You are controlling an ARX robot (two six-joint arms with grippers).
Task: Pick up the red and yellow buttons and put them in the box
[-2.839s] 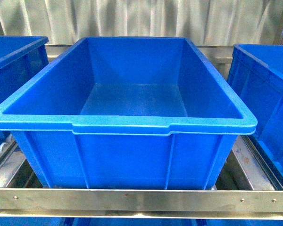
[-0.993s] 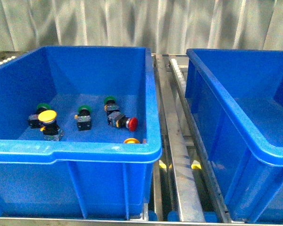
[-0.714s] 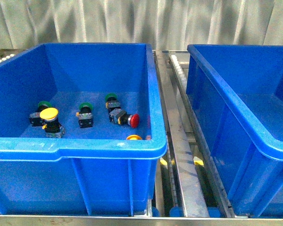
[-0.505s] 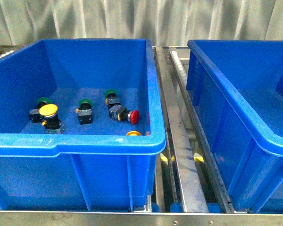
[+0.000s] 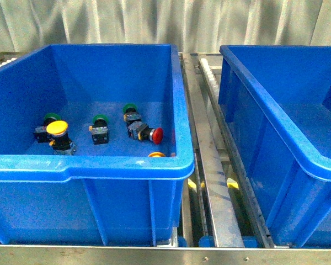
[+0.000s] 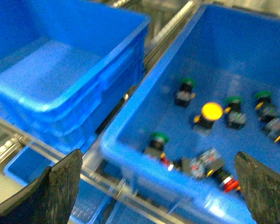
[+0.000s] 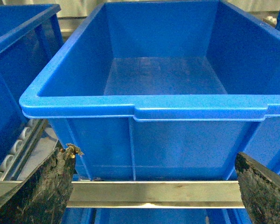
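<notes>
In the front view the left blue bin [image 5: 99, 164] holds the red and yellow buttons. A yellow-capped one [image 5: 57, 128] stands at its left and a red-capped one [image 5: 156, 134] lies on its side at the right. Another yellow cap [image 5: 156, 155] peeks over the near rim. The box [image 5: 276, 127] stands empty on the right. My left gripper [image 6: 157, 158] hangs open above the bin's near wall, over the yellow button [image 6: 211, 111] and a red button [image 6: 229, 183]. My right gripper [image 7: 153, 151] is open in front of an empty blue box [image 7: 144, 106]. Neither gripper shows in the front view.
Green-capped switches [image 5: 100, 120] [image 5: 129, 109] [image 5: 51, 117] lie among the buttons. A steel roller rail [image 5: 209, 165] runs between the two bins and a steel bar [image 5: 165, 255] crosses the front. A third empty blue bin [image 6: 60, 70] stands beside the button bin in the left wrist view.
The front view faced a single empty blue bin and has swung to the bin with the buttons. Over the last second it shifted slightly; the buttons stayed put.
</notes>
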